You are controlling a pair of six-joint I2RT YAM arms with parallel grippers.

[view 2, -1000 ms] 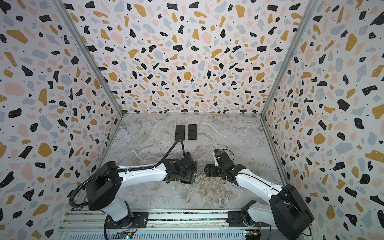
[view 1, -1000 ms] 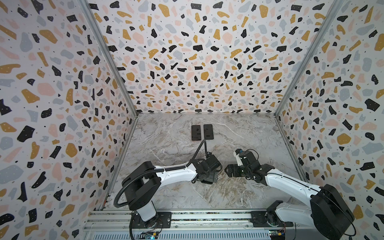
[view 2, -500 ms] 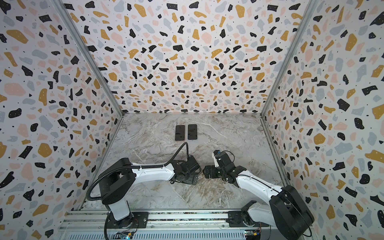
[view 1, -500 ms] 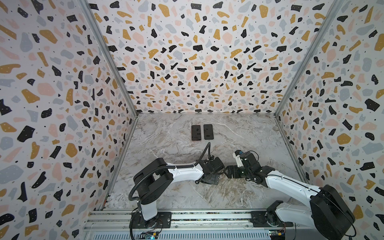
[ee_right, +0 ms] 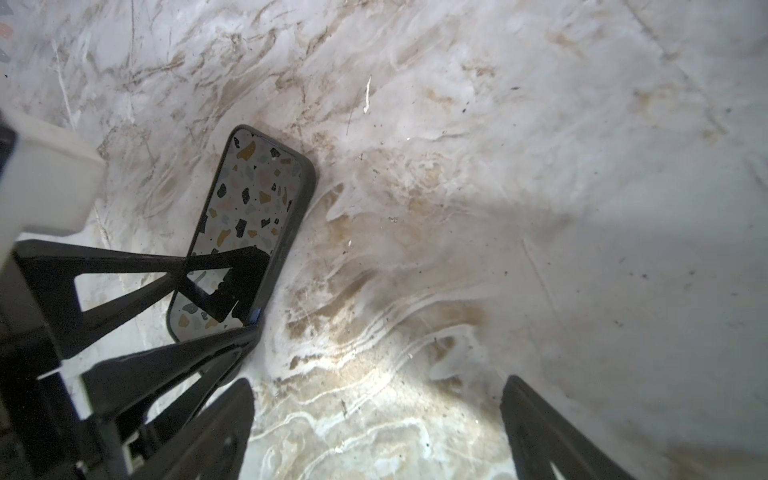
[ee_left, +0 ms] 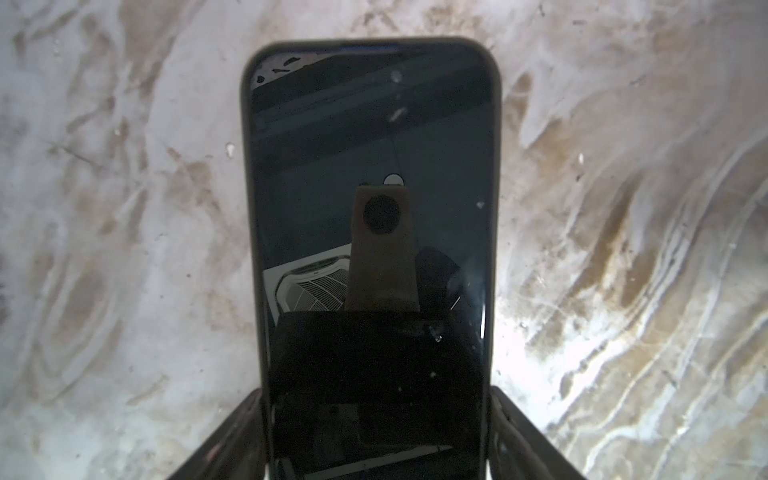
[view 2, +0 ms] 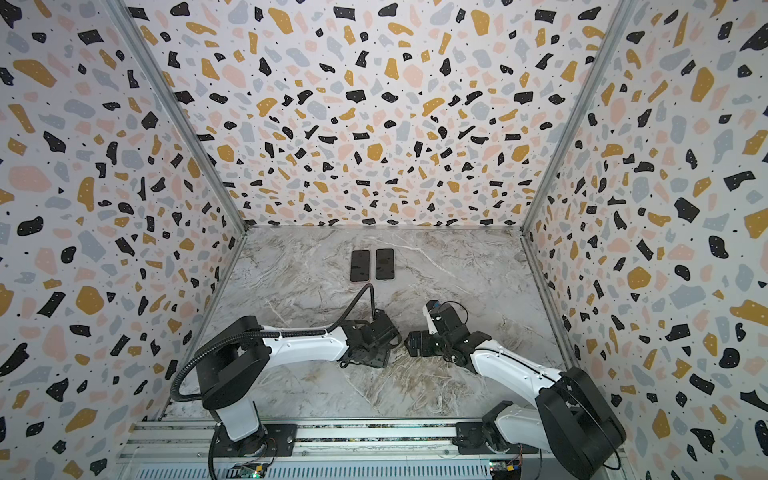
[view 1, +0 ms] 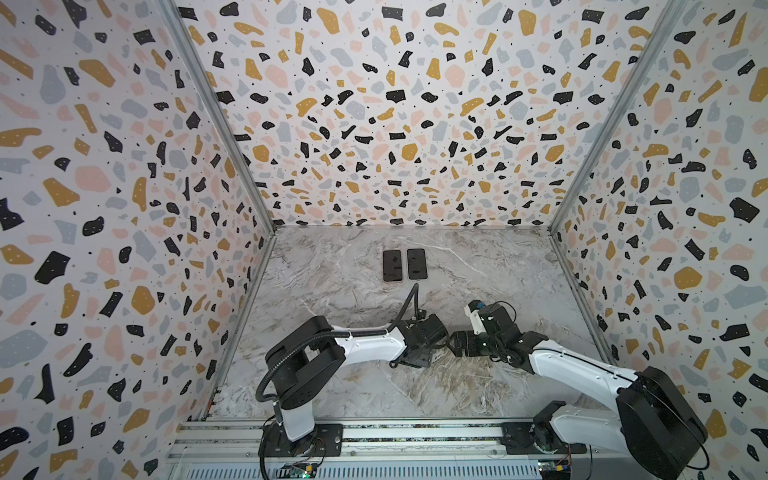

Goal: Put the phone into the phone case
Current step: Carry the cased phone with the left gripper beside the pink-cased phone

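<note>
Left wrist view: your left tool (ee_left: pixel 376 392) pinches the phone (ee_left: pixel 370 166) across its near end, flat on the desk (ee_left: pixel 124 208), long axis straight ahead. Right tool (ee_right: pixel 376 384) is spread, empty, just beside.

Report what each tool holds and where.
Left tool straddles the dark-cased black phone across its long edges near one end; grip unclear. Right tool open, empty.

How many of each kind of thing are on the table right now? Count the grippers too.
Dark phones, flat and side by side at the back: 2
Phone in a dark case, between the fingers of the left gripper: 1
Grippers, counting that one and the right gripper, which is open and empty: 2
Total: 5
</note>
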